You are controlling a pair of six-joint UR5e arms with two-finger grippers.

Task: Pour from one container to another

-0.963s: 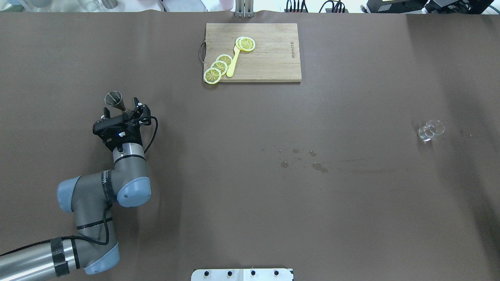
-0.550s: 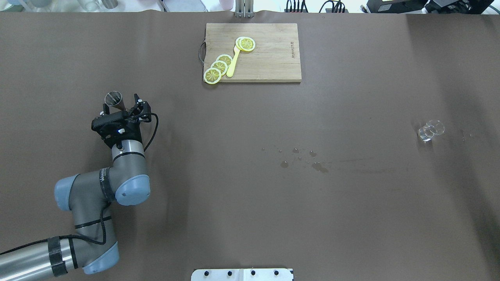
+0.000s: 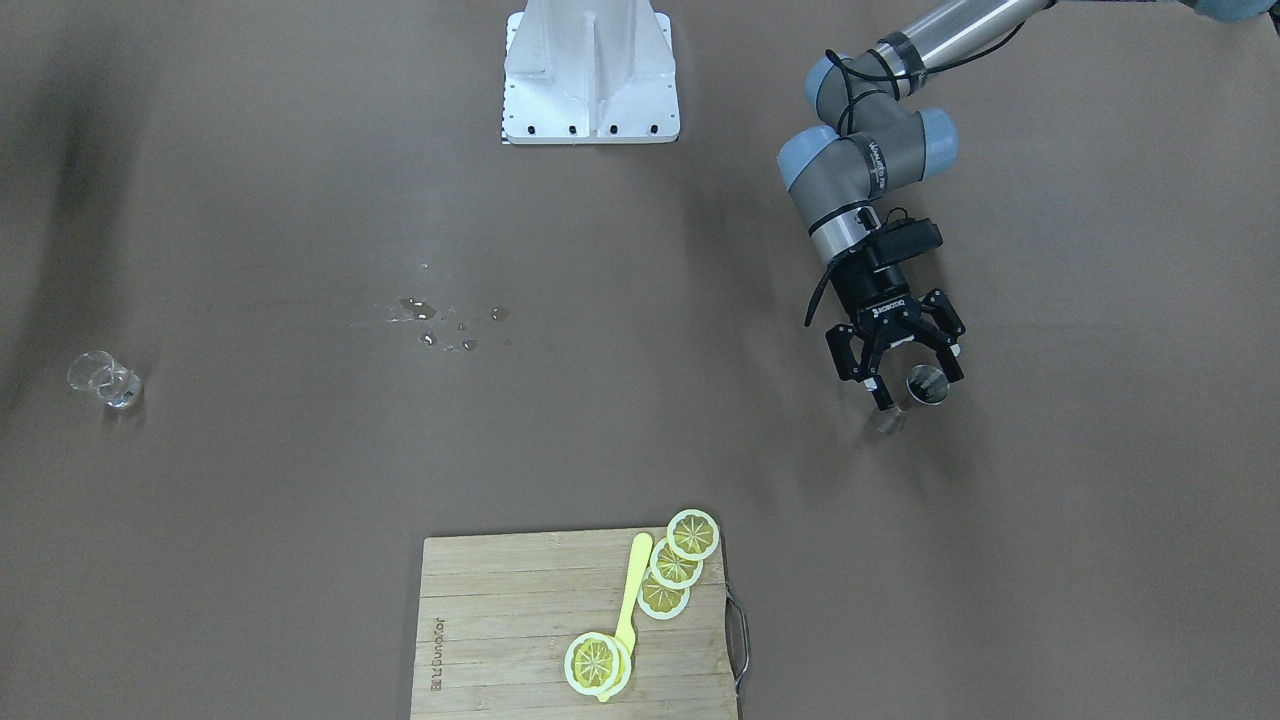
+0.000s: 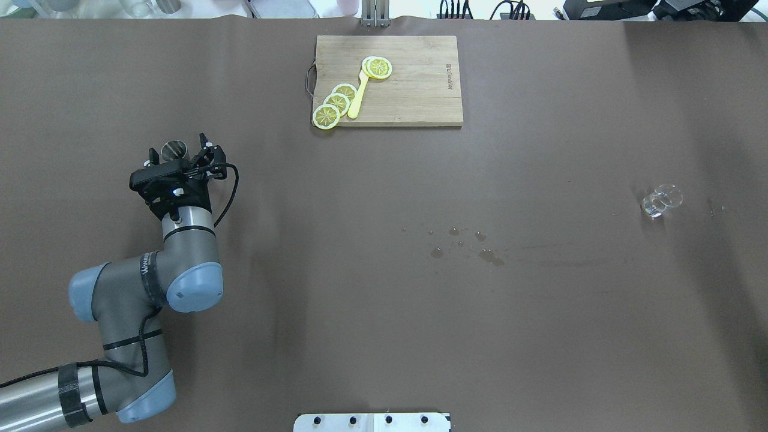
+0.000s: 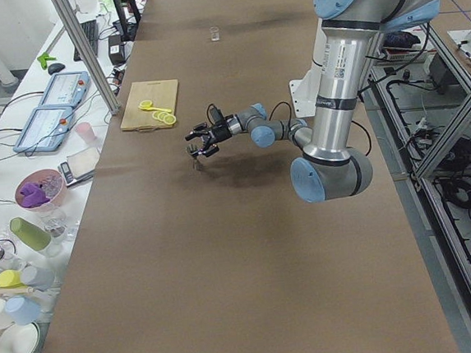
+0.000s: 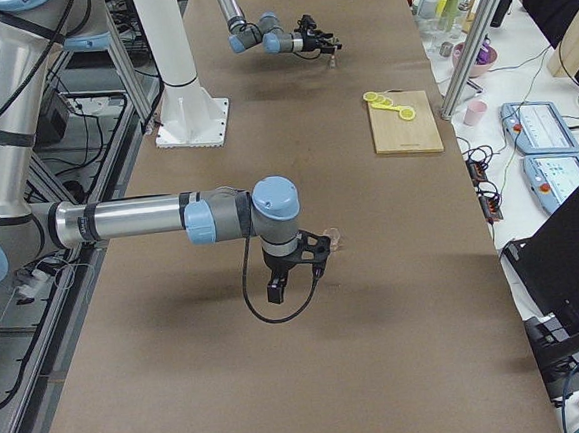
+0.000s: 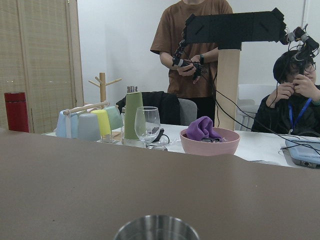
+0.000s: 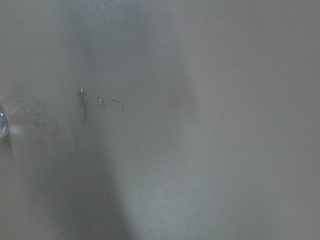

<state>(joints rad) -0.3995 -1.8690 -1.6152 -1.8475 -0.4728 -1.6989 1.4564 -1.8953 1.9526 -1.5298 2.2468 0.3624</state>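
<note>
A small steel jigger [image 4: 174, 147] stands on the brown table at the left. My left gripper [image 4: 178, 157] is open, its fingers on either side of the jigger [image 3: 929, 386] without closing on it. The left wrist view shows the jigger's rim [image 7: 156, 228] right at the bottom edge. A small clear glass [image 4: 660, 200] stands far to the right, also seen as the glass [image 3: 104, 383] in the front-facing view. My right gripper [image 6: 294, 267] shows only in the exterior right view, hanging just beside the glass [image 6: 333, 239]; it is open.
A wooden cutting board [image 4: 420, 96] with lemon slices [image 4: 336, 103] and a yellow spoon lies at the far middle. Water drops [image 4: 468, 243] spot the table's centre. The robot's white base plate [image 3: 590, 75] sits at the near edge.
My left gripper has moved up, so the jigger now stands between its open fingers. The glass has not moved.
</note>
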